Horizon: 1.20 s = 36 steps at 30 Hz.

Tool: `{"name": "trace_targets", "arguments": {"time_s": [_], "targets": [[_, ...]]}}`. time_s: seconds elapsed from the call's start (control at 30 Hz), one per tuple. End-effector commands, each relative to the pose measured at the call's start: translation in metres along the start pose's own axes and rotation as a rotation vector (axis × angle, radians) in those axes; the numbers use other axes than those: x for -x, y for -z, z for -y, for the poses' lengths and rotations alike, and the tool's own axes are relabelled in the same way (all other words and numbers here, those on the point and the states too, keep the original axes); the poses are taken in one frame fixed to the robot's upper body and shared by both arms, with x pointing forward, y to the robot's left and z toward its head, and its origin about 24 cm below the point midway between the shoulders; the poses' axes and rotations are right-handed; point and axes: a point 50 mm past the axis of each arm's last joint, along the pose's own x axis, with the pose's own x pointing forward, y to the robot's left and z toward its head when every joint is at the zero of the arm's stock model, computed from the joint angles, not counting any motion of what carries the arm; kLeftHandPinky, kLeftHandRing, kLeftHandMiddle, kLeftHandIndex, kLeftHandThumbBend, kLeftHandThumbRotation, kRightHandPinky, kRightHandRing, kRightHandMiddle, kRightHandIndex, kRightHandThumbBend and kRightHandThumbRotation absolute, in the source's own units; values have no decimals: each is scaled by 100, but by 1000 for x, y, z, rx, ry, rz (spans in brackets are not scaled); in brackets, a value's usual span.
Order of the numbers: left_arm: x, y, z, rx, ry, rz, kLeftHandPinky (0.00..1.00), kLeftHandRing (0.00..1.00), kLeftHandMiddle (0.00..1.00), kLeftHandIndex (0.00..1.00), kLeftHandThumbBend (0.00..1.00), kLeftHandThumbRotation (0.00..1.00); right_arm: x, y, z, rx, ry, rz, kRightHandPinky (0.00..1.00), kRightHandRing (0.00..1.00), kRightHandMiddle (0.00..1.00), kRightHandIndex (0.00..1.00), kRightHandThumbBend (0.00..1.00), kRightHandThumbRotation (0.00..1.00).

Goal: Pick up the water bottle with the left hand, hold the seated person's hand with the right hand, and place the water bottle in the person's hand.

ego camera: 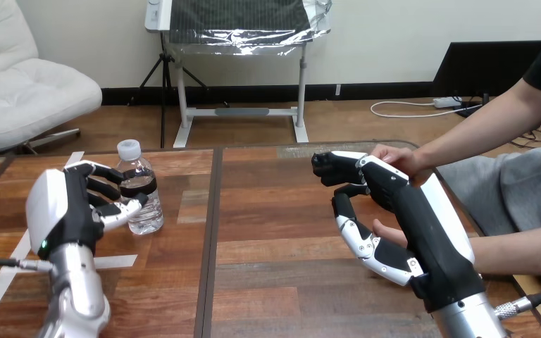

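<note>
Leftward, one water bottle (141,201) is met by the left hand (70,211); whether it is gripped cannot be told. At right, the person's upper hand rests on the partly open, empty right hand (403,201), with the person's lower hand just beside it.

No text, number or sign can be read. The clear plastic water bottle (139,204), standing near the left edge of the wooden table (282,282), wears a dark label band (139,185), but any print on it is too small to make out.
</note>
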Motion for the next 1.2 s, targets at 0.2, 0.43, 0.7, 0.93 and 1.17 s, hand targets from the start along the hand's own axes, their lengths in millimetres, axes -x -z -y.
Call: {"name": "trace_targets", "arguments": {"time_s": [0.2, 0.43, 0.7, 0.93, 1.17], "targets": [[21, -27, -9, 69, -23, 145, 38, 42, 46, 51, 66, 0, -11, -17, 7, 30, 22, 97, 65, 71, 74, 73, 14, 0], [40, -27, -11, 94, -12, 166, 37, 41, 45, 50, 66, 0, -11, -17, 6, 29, 23, 99, 63, 70, 73, 73, 14, 0], [57, -25, -13, 103, -11, 182, 37, 42, 46, 51, 66, 0, -12, -18, 6, 26, 22, 97, 60, 68, 72, 73, 14, 0], [71, -28, -15, 94, -25, 223, 37, 42, 47, 51, 67, 0, -12, -18, 6, 21, 20, 92, 62, 70, 72, 73, 14, 0], [79, -33, -18, 13, -94, 327, 42, 48, 52, 55, 67, 0, -13, -17, 6, 20, 16, 98, 62, 70, 72, 72, 14, 0]]}}
